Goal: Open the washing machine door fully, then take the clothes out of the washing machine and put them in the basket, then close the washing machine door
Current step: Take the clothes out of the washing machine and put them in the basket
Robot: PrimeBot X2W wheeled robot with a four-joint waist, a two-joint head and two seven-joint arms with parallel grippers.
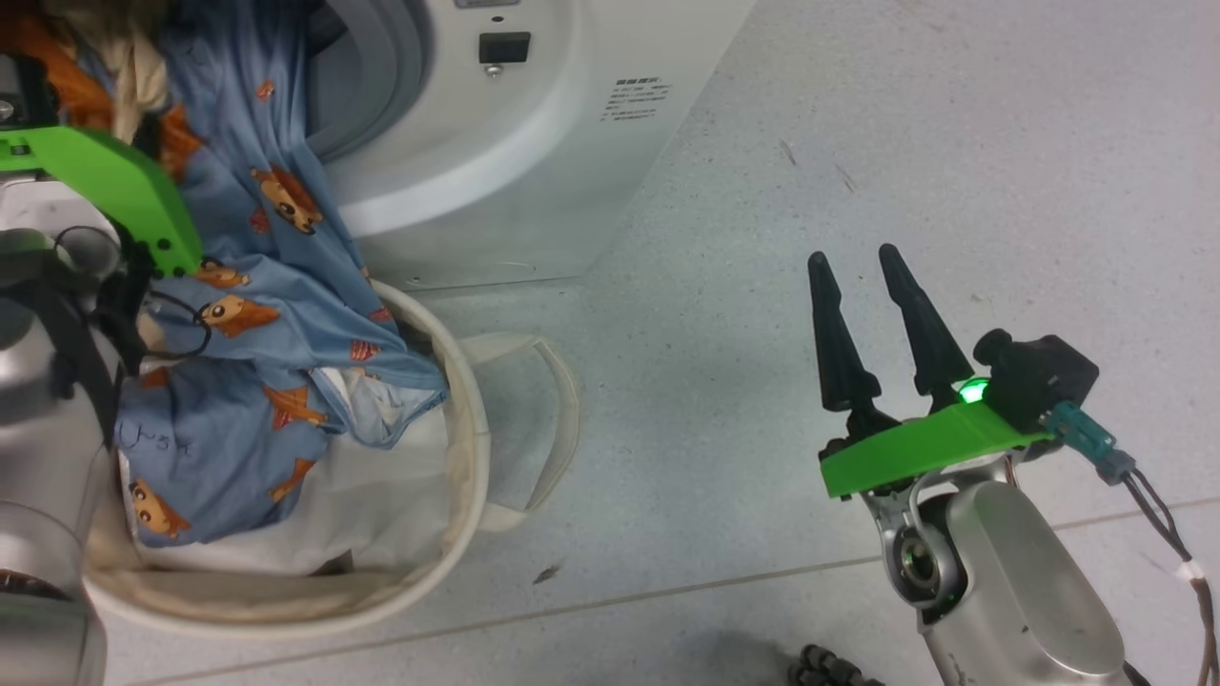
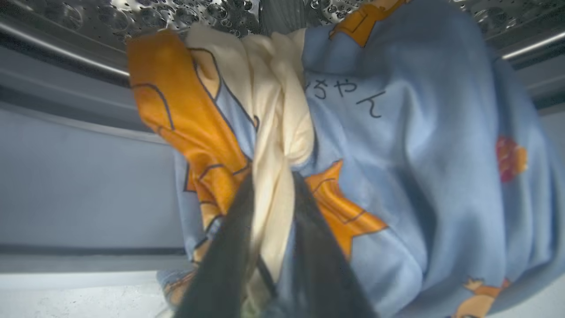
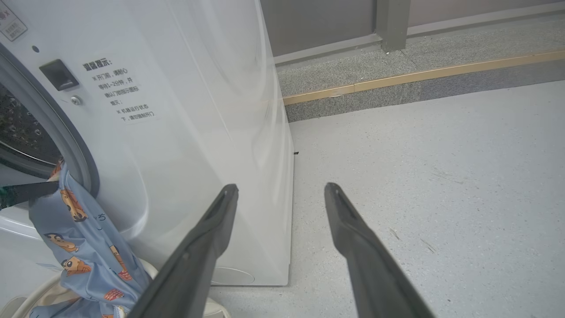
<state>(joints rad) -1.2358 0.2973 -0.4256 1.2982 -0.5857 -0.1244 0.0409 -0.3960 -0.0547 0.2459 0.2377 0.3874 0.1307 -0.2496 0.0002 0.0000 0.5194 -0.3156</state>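
Observation:
The light blue bear-print clothes [image 1: 286, 276] hang out of the washing machine [image 1: 534, 171] mouth and spill down into the cream basket [image 1: 467, 448] standing right below it. In the left wrist view my left gripper [image 2: 273, 179] is shut on a cream fold of the clothes [image 2: 419, 176] at the drum's edge. My right gripper [image 1: 855, 255] is open and holds nothing, hovering over the floor to the right of the machine. The right wrist view has the right gripper [image 3: 281, 187] beside the machine's white side [image 3: 185, 132], with the clothes [image 3: 84, 247] low on the left. The washing machine door is out of view.
The basket's loop handle [image 1: 553, 419] lies out on the pale speckled floor [image 1: 858, 114]. A raised stone step with a wood-coloured strip [image 3: 397, 84] runs behind the machine. A cable [image 1: 1163, 534] trails from my right wrist.

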